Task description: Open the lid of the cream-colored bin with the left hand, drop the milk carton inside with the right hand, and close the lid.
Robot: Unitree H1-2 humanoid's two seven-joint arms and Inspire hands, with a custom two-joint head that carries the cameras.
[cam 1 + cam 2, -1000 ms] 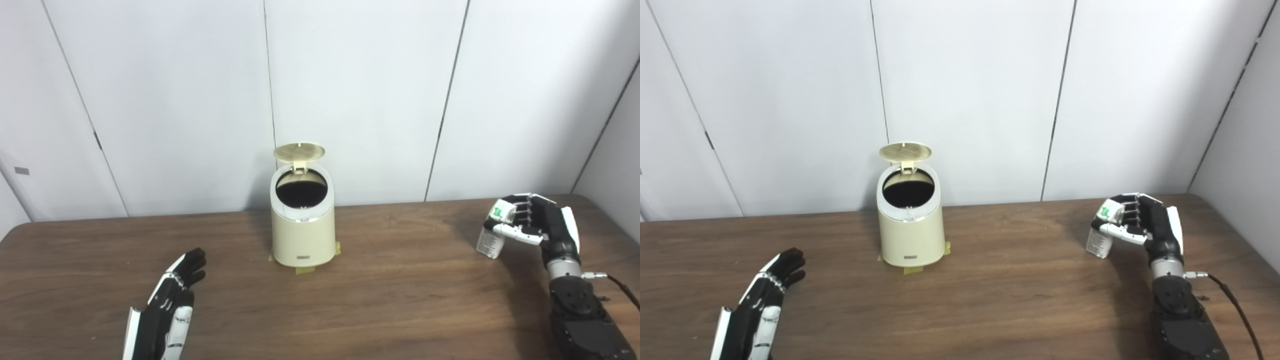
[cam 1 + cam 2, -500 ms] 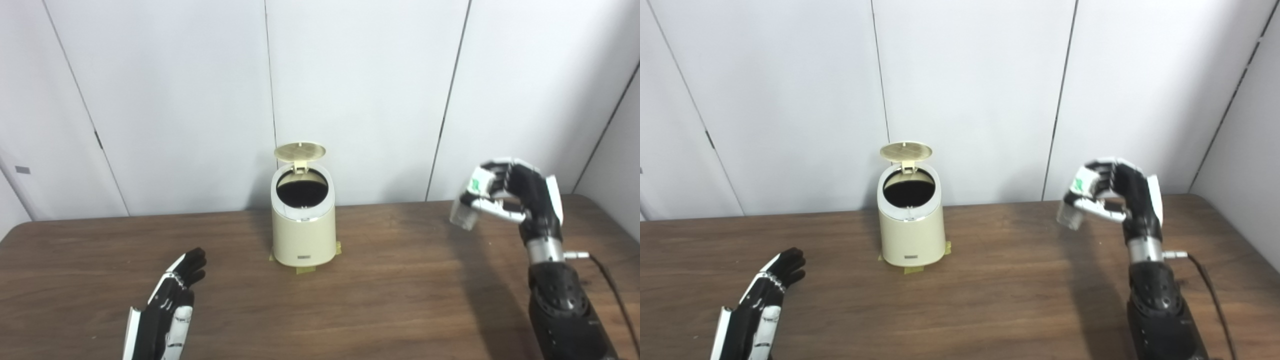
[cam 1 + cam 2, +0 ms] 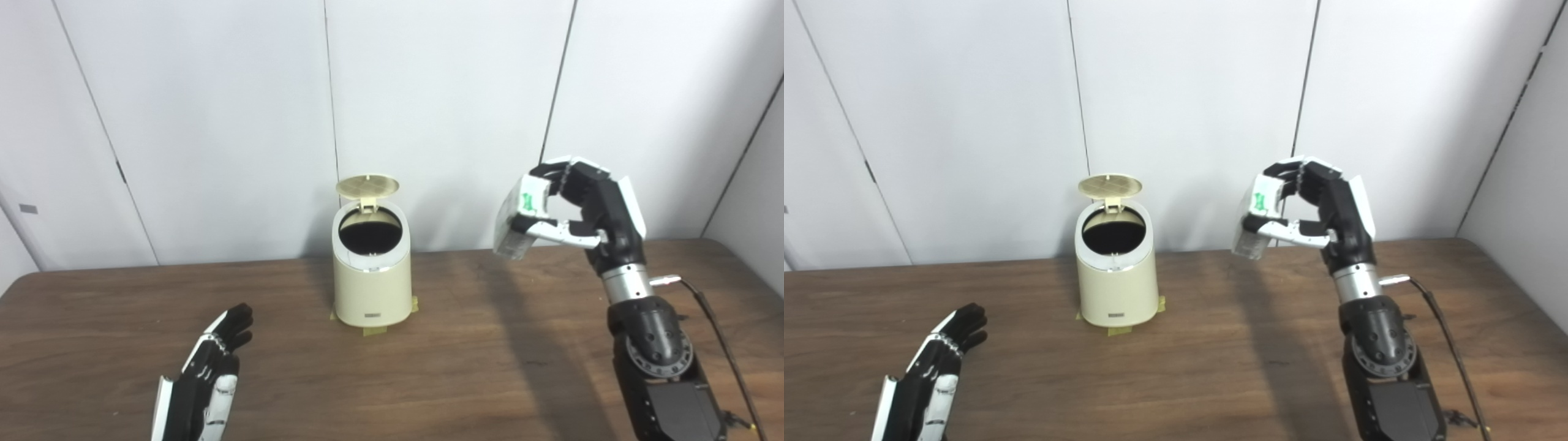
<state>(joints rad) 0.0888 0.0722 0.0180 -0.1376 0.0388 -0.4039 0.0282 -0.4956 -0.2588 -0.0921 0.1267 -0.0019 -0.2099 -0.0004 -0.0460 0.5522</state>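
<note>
On the brown wooden table (image 3: 478, 367) that fills the lower half of both views, you have the cream-colored bin (image 3: 371, 288) standing upright near the far edge at centre, with bits of tape (image 3: 373, 331) at its base. Its lid (image 3: 367, 185) is tipped up and back on the hinge, so the dark mouth is open: step 1 of 3 looks done. Your right hand (image 3: 582, 205) is raised well above the table, right of the bin and apart from it, fingers and thumb clamped on the milk carton (image 3: 514, 220). The carton is tilted, its base slanting down toward the bin, white with a green mark near the top. It sits about level with the lid but not over the opening yet, so step 2 is underway, roughly midway: carton is up in the air, carry across and release are left. Your left hand (image 3: 208, 373) is low at the near left, well apart from the bin, fingers stretched out and loosely apart, holding nothing. Step 3, closing the lid, is not started, and the left hand looks parked for that. Watch the upright lid when you bring the carton in; clipping it could knock it shut.
</note>
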